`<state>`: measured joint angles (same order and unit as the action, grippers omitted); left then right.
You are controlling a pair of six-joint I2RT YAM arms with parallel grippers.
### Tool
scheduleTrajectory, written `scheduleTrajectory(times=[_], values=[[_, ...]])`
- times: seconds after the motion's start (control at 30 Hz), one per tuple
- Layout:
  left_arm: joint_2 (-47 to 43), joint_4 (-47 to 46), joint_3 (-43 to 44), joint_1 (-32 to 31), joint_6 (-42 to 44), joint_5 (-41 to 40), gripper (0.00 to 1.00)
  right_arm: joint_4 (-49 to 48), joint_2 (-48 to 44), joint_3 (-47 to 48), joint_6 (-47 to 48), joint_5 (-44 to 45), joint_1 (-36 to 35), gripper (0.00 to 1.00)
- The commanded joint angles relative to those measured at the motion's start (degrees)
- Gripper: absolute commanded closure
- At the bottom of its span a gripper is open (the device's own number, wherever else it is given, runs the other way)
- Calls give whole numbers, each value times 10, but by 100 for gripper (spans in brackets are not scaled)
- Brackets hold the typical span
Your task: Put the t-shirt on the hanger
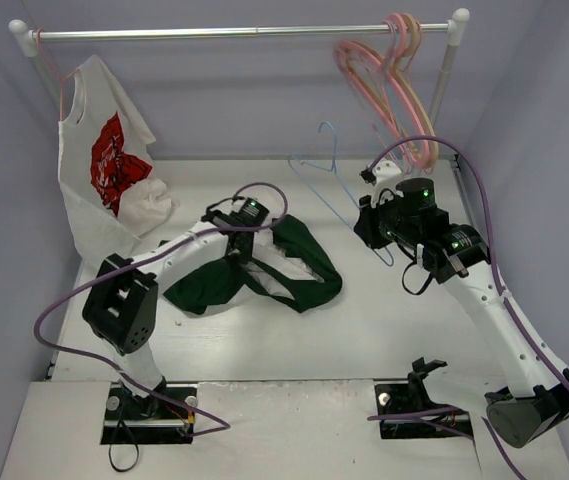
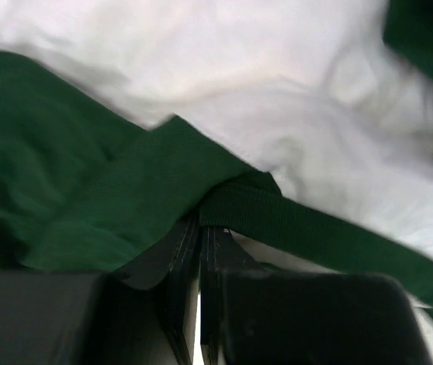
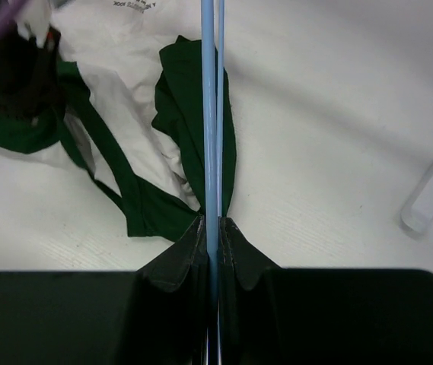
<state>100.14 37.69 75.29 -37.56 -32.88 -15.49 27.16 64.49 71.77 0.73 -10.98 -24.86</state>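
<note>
The t-shirt, judged limp and light, is pinched by the left hand at its firmer green band, crumpled on the surface beneath. The thin hanger is clamped in the right hand.

We log: left arm and right arm share white links, black joint housings, loose purple cables and green indicator lights near the wrists. Left gripper and right gripper: matte black, wedge-shaped fingers.
</note>
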Motion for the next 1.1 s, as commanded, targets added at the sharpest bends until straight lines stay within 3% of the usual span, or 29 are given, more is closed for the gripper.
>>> scheduleTrajectory(times=[0.0,0.13,0.4,0.73,1.07], values=[[-54,-21,42,64,79,49,100,-20,-16,17,23,-33,-5,100],[-52,-12,85,144,133,110,100,8,-13,39,45,-68,-5,100],[45,105,264,219,192,187,100,25,-27,24,64,-167,-5,100],[98,209,405,226,180,221,100,1,-22,-11,45,-250,-19,100],[76,237,409,224,163,244,100,-72,14,-57,14,-250,-63,100]])
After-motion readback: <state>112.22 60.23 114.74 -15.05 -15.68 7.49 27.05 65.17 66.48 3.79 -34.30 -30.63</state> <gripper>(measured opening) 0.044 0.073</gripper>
